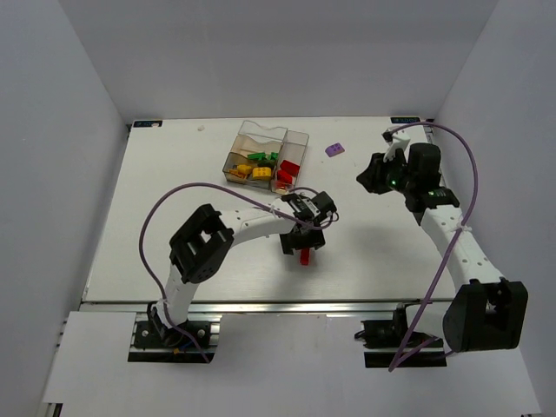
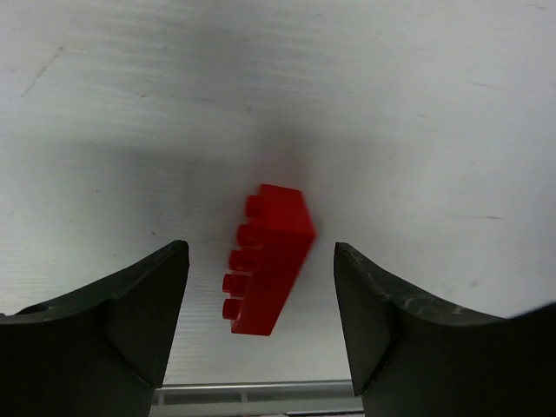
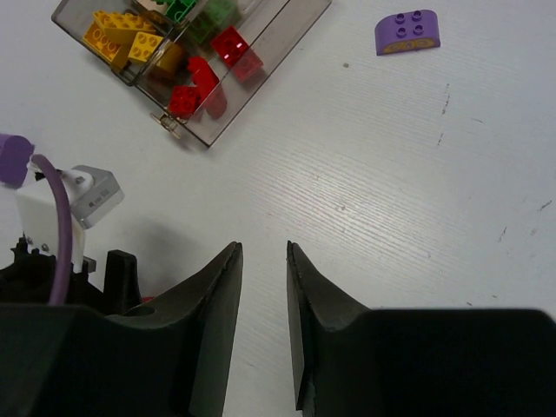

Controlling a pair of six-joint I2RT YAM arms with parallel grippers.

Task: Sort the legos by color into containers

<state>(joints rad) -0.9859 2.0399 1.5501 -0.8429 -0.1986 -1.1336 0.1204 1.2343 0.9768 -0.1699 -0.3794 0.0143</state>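
A red lego (image 2: 271, 259) lies on its side on the white table between the two wide-apart fingers of my left gripper (image 2: 261, 252), which do not touch it. From above the brick (image 1: 305, 257) shows just below that open gripper (image 1: 301, 245). The clear tinted box (image 1: 295, 139) at the back holds yellow legos (image 1: 252, 171) and green legos (image 1: 261, 157) in one section and red legos (image 1: 287, 171) in the other. A purple lego (image 1: 334, 149) lies loose to the right of it, also in the right wrist view (image 3: 408, 32). My right gripper (image 1: 375, 178) hovers, its jaws a little apart and empty (image 3: 263, 248).
The box (image 3: 261, 82) sits far left in the right wrist view, with the left arm's wrist and purple cable (image 3: 78, 200) below it. White walls enclose the table on three sides. A metal rail (image 1: 261, 304) runs along the near edge.
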